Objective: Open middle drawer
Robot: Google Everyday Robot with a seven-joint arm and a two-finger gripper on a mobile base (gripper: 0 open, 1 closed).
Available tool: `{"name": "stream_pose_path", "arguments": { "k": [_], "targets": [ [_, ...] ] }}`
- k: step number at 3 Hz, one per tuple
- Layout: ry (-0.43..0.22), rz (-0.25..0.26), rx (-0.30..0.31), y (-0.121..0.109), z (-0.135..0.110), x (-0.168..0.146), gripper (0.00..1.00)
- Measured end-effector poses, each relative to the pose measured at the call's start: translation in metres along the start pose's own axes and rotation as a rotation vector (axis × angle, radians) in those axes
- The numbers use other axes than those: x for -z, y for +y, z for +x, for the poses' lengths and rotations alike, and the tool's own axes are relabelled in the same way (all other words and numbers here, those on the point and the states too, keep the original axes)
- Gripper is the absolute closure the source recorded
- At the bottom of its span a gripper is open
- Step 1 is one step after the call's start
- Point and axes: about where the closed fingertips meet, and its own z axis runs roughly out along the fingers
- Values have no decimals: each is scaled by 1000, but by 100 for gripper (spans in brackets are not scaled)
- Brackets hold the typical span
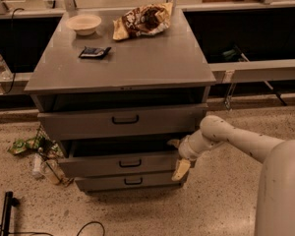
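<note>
- While the arm comes in from the right, the gripper [177, 156] sits at the right end of the middle drawer [96, 166], its fingers spread wide above and below the front panel.
- That drawer stands partly pulled out, below the top drawer [78, 124].

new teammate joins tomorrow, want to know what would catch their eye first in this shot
The pale arm's gripper sits at the right end of the middle drawer, which stands partly pulled out under the top drawer, also out. At the back of the cabinet top lie a crumpled snack bag and a pale bowl. Litter lies on the floor left of the cabinet.
</note>
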Motion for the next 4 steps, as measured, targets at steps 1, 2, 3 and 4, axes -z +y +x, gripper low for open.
{"name": "stream_pose_path", "arguments": {
  "k": [1,2,3,4],
  "targets": [
    [-8,-22,-12,-4,9,-13,36],
    [0,-64,-30,12,7,-4,69],
    [7,-88,-58,31,6,4,92],
    [11,-150,-129,71,9,2,100]
  ]
}}
